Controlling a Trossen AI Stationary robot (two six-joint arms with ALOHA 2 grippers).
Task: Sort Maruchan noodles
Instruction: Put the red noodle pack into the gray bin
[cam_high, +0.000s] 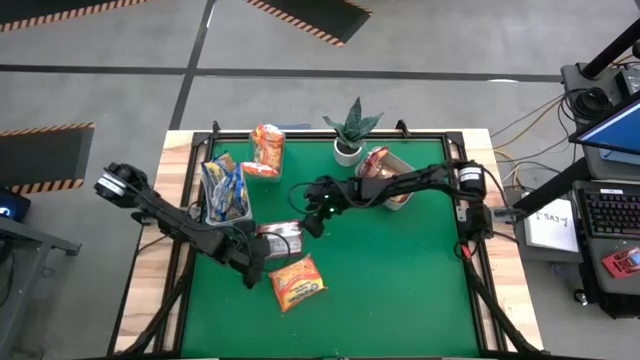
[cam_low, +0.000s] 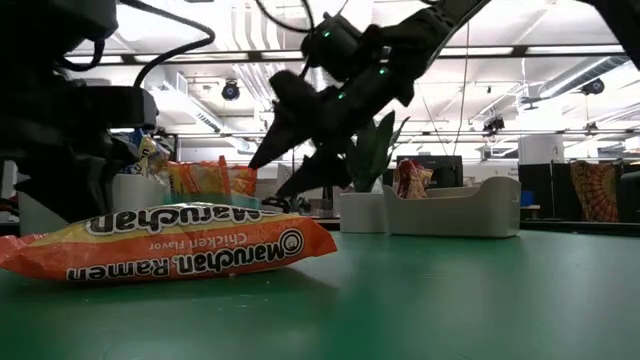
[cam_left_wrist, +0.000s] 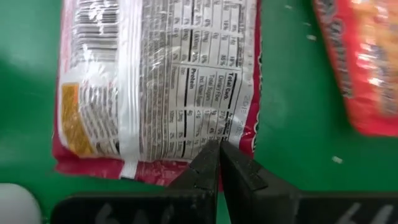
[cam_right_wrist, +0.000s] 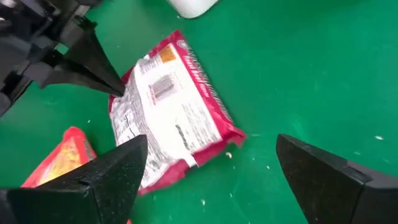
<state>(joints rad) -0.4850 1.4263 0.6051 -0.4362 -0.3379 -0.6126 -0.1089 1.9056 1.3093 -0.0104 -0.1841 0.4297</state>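
Here, a green table mat (cam_high: 400, 280) fills the overhead view, with two dark arms reaching in from either side toward its middle. Bins stand along the far edge: a clear bin (cam_high: 225, 190) of yellow-and-blue packets at the left, a standing orange packet (cam_high: 266, 150) beside it, a potted plant (cam_high: 349, 130), and a white bin (cam_high: 392, 178) with reddish packets at the right.

Two Maruchan packets lie loose near the centre. An orange chicken-flavor packet (cam_high: 296, 282) rests face up toward the near edge. Just beyond it a red-edged packet (cam_right_wrist: 174, 115) lies label-back up, its nutrition panel showing.

The right gripper (cam_right_wrist: 208, 168) hovers above this red-edged packet with its fingers spread wide and holding nothing; the packet sits below and slightly ahead of the gap, its long axis running diagonally across the line between the fingers. The left gripper (cam_left_wrist: 219, 163) has its fingertips pressed together, their point at the packet's short edge; whether they touch it is unclear. Both arms are close, but only the right one looks ready to descend and grasp.
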